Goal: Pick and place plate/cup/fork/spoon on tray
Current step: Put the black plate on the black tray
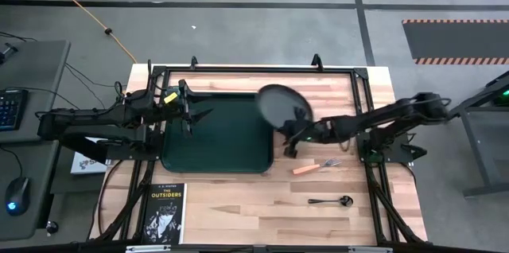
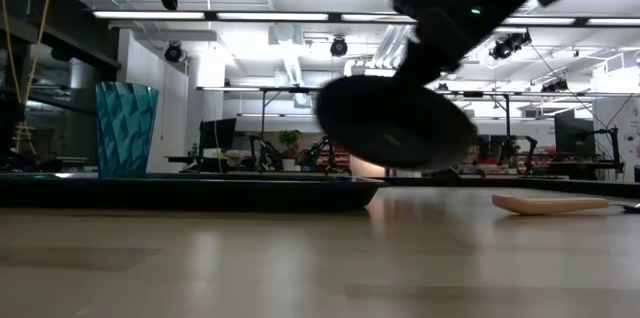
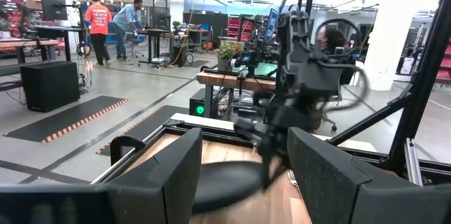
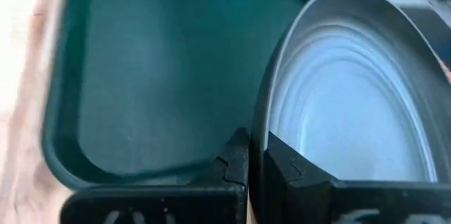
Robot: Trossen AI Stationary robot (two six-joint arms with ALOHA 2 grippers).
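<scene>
The dark green tray (image 1: 219,138) lies left of the table's middle. The teal cup (image 2: 126,128) stands upright on the tray's left end in the low view. My right gripper (image 1: 293,135) is shut on the dark plate (image 1: 284,107), which is in the air over the tray's right edge (image 2: 395,123). My left gripper (image 1: 193,115) hovers open and empty over the tray's left part. The tan-handled fork (image 1: 316,165) and the dark spoon (image 1: 330,201) lie flat on the wood to the right of the tray. My right gripper pinches the plate's rim (image 4: 259,134) on its near side, one finger on the inner face and one on the underside. The fingers come slanting from the table's right and near side. The plate is lifted clear and tilted, its far edge out beyond the fingers.
A black book with white lettering (image 1: 163,213) lies at the near left corner. A black frame (image 1: 362,86) borders the table. Bare wood shows near the front edge (image 1: 254,205). People stand in the room far behind (image 3: 99,27).
</scene>
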